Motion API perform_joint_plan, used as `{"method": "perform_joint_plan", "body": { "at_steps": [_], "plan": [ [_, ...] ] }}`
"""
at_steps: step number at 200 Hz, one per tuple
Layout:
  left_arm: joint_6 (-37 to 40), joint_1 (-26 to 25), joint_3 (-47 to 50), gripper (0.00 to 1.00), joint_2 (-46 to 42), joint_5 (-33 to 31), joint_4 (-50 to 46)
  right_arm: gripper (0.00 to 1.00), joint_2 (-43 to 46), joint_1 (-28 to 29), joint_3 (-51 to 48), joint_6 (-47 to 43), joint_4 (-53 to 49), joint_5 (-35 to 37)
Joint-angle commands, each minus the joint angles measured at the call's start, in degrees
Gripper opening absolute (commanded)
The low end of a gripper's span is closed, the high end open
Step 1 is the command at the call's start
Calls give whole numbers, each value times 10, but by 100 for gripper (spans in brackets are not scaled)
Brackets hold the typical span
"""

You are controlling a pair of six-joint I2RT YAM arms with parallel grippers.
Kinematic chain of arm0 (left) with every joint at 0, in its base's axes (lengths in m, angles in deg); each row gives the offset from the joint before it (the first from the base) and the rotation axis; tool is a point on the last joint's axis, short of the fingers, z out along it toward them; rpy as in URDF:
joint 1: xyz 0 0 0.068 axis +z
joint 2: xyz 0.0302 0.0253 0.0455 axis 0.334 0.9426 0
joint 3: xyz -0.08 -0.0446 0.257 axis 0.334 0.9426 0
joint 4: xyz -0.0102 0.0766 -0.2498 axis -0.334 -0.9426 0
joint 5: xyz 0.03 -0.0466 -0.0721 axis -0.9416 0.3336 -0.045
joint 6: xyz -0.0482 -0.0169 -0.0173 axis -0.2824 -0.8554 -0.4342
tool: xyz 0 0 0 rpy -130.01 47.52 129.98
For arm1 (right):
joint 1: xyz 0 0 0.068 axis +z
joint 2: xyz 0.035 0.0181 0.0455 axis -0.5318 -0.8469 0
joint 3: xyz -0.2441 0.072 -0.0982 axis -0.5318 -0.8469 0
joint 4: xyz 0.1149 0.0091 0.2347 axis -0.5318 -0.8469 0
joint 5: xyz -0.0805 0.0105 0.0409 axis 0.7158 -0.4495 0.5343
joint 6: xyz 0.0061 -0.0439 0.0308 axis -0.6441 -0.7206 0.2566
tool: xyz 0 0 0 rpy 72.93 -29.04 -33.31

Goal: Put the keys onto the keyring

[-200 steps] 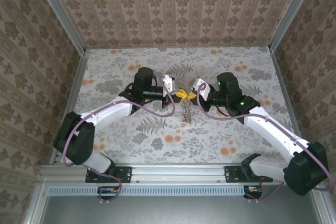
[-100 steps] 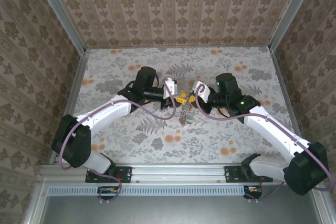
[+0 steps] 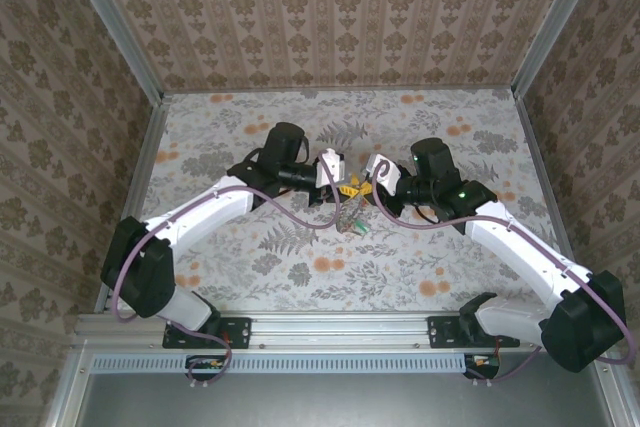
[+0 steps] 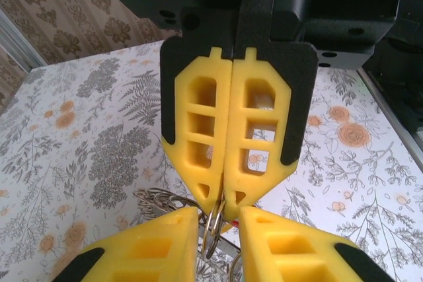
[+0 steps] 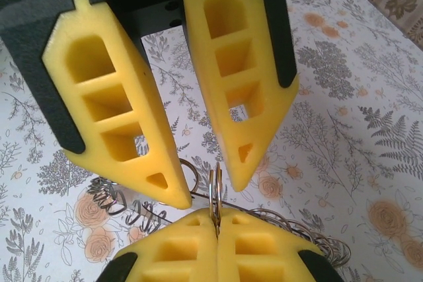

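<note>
Between the two arms, mid-worktop (image 3: 250, 137), my grippers meet tip to tip. From the right wrist camera I see the right gripper (image 5: 215, 224) closed, its yellow pads pressed flat together on a small split ring (image 5: 215, 189) that stands edge-on and upright out of the pinch. Facing it, the left gripper (image 5: 208, 188) is parted, one fingertip on either side of that ring, and I see a sliver of gap on both sides. The left wrist camera agrees: the right gripper (image 4: 225, 197) is shut on the ring (image 4: 213, 226), which runs down into the space between the left gripper's (image 4: 215, 249) separated fingers. Coiled silvery wire, the keyring (image 5: 120, 204), loops just behind and under the pinch on both sides; I cannot tell whether the split ring is threaded onto it. From above, a small metal bundle with a green spot, the keys (image 3: 352, 221), sits just near-side of the two grippers; hanging or lying on the floral surface, I cannot say
</note>
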Motion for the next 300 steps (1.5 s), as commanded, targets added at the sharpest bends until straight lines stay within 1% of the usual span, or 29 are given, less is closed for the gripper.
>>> {"method": "perform_joint_plan", "body": {
  "at_steps": [1,34,59,70,86,108,124,143,163,178,246,270,300],
  "plan": [
    [26,-4,-22,22,9,-6,-37,0,8,4,20,-7,4,-7],
    [23,-4,-23,22,8,-12,-36,0,8,4,17,-5,7,-9],
    [21,-4,-24,13,10,-8,-33,0,8,4,18,-5,8,-10],
    [21,-4,-25,10,11,-6,-34,0,7,4,17,-8,8,-9],
    [19,-3,-28,0,10,-3,-33,0,7,4,17,-9,6,-7],
    [13,-2,-26,0,10,5,-28,0,9,4,14,-6,12,-4],
    [-14,5,-15,0,8,30,2,5,15,4,0,0,33,0],
    [-53,12,5,0,3,61,60,11,23,0,-29,15,79,-1],
    [-86,17,23,0,1,81,107,14,33,-20,-59,63,150,-43],
    [-101,19,33,0,0,92,130,16,35,-27,-68,82,179,-67],
    [-140,21,53,0,-4,107,184,18,29,-31,-64,81,168,-83],
    [-144,21,56,0,-6,110,191,15,23,-31,-64,75,157,-75],
    [-151,23,62,0,-10,112,207,14,16,-30,-61,61,140,-68]
  ]
}}
